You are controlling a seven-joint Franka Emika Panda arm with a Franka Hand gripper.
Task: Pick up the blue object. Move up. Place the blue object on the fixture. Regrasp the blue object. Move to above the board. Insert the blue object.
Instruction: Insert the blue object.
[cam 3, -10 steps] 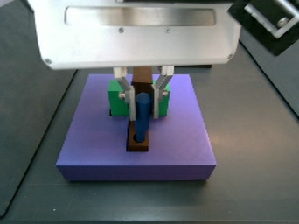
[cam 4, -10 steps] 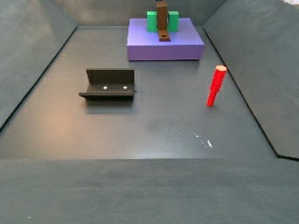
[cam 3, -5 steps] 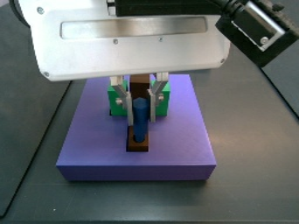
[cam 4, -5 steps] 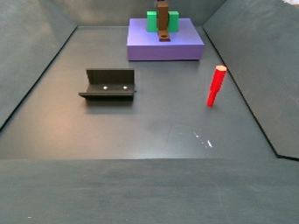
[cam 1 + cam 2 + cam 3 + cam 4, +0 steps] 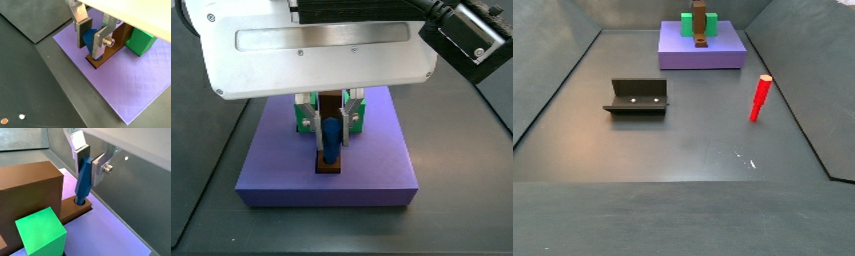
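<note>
The blue object [image 5: 330,142] stands upright with its lower end in the hole of the brown board [image 5: 330,166], which lies on the purple slab. In both wrist views the blue object [image 5: 89,40] [image 5: 83,183] leans slightly, its top between the silver fingers. My gripper [image 5: 330,120] hangs just above the board, shut, with its plates either side of the stick's top [image 5: 90,50] [image 5: 90,173]. The fixture [image 5: 637,97] stands apart on the dark floor, with nothing on it.
The purple slab [image 5: 372,175] sits at the far end of the floor [image 5: 700,55]. Green blocks [image 5: 305,115] [image 5: 40,230] flank the board. A red peg [image 5: 759,98] stands on the floor to the right of the fixture. Grey walls ring the floor.
My gripper has sunk a little over the board. The blue object has stayed upright in the hole.
</note>
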